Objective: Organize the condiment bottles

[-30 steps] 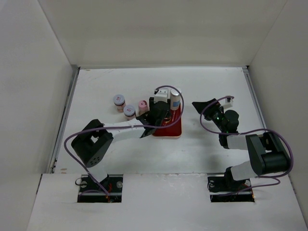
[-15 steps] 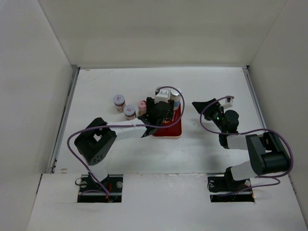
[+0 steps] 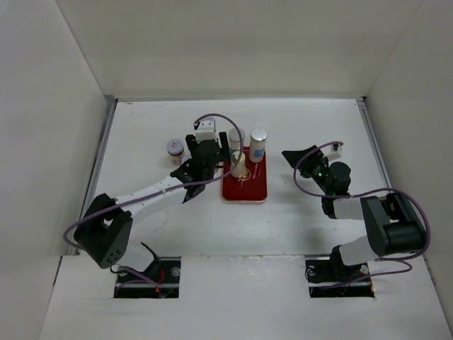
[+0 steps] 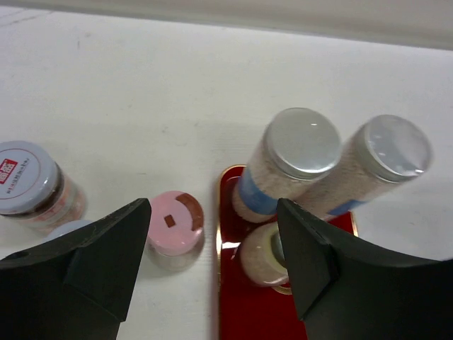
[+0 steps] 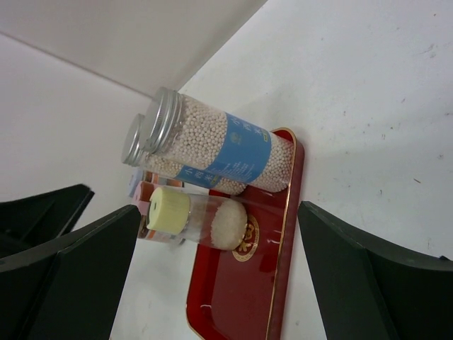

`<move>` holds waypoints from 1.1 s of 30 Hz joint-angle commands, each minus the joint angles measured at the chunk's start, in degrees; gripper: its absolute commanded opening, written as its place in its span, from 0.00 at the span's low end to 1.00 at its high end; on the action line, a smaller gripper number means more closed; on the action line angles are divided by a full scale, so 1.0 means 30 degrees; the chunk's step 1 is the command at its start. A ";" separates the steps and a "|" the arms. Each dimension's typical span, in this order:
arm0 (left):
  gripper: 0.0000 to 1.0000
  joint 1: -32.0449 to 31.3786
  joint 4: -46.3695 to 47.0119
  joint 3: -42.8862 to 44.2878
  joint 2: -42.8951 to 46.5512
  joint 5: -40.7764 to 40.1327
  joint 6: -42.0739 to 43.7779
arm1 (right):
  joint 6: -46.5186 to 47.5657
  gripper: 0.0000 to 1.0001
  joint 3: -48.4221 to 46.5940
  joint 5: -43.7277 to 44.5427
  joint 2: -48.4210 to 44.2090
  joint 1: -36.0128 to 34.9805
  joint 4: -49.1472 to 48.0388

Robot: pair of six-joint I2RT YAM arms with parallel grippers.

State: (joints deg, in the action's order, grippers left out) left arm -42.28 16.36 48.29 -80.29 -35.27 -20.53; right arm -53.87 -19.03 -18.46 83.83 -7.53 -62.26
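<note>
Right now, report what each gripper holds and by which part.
Nothing is held. The left gripper hangs open over the pink-lidded jar and red tray; the right gripper is open too, touching nothing.

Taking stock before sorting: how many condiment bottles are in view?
6. On the red tray: two silver-capped bottles and a yellow-lidded jar. Left of it: a pink-lidded jar, a red-labelled jar, and a third jar half-hidden behind the left gripper.

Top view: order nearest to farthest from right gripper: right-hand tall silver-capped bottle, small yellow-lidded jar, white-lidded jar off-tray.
1. Tall silver-capped bottle, right on red tray.
2. Small yellow-lidded jar, tray left.
3. White-lidded jar, far left, off-tray.
</note>
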 commanded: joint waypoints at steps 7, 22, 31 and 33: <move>0.70 0.0691 -0.1235 0.1538 -0.2297 -0.0079 -0.0362 | -0.0150 1.00 -0.0484 -0.0351 0.0034 -0.0053 -0.1718; 0.55 0.1189 -0.1030 0.2594 -0.4789 -0.0432 -0.0304 | -0.0179 1.00 -0.0542 -0.0468 0.0152 -0.0053 -0.1747; 0.70 0.1160 0.0375 0.0808 -0.2390 -0.0813 -0.0567 | -0.0179 1.00 -0.0543 -0.0468 0.0180 -0.0053 -0.1776; 0.70 0.1102 0.0727 0.0428 -0.1804 -0.1017 -0.0567 | -0.0179 1.00 -0.0543 -0.0468 0.0181 -0.0053 -0.1776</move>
State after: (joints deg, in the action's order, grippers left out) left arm -38.76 14.81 51.05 -90.37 -37.36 -21.41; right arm -54.02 -19.03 -18.65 84.14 -7.53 -62.39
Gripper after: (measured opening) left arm 0.699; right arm 0.998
